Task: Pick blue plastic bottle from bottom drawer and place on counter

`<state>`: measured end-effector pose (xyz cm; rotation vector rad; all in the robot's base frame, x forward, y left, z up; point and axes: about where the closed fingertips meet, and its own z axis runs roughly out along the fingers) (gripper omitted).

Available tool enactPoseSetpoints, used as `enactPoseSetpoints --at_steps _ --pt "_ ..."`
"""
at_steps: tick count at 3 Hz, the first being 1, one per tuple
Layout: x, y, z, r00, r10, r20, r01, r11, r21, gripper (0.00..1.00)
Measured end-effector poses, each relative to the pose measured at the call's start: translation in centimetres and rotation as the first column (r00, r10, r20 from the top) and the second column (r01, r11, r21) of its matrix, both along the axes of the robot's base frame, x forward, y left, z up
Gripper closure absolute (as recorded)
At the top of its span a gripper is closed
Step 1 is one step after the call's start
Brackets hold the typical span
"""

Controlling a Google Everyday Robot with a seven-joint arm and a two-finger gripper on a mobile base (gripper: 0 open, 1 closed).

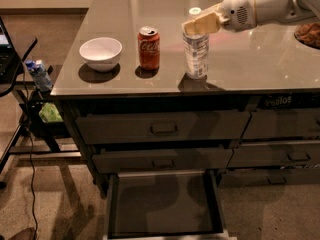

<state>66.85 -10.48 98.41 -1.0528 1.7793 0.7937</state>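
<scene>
The blue plastic bottle (195, 57) stands upright on the counter (260, 64), near its front edge and right of centre. My gripper (201, 24) reaches in from the upper right on a white arm and sits right at the bottle's top, with the cap still visible. Below the cabinet's two shut drawers, the bottom drawer (165, 206) is pulled out, and its dark floor shows nothing on it.
A red Coca-Cola can (149, 48) and a white bowl (101, 53) stand on the counter left of the bottle. A dish with brown contents (309, 34) is at the right edge. At the far left are a black side table (15, 49), a small plastic bottle (39, 75) and a floor cable (31, 174).
</scene>
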Motion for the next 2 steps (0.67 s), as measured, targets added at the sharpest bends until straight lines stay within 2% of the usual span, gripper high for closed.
enactPoseSetpoints --at_steps 2 --pt "0.00 0.01 0.00 1.0000 0.000 0.000 0.000 1.000 0.000 0.11"
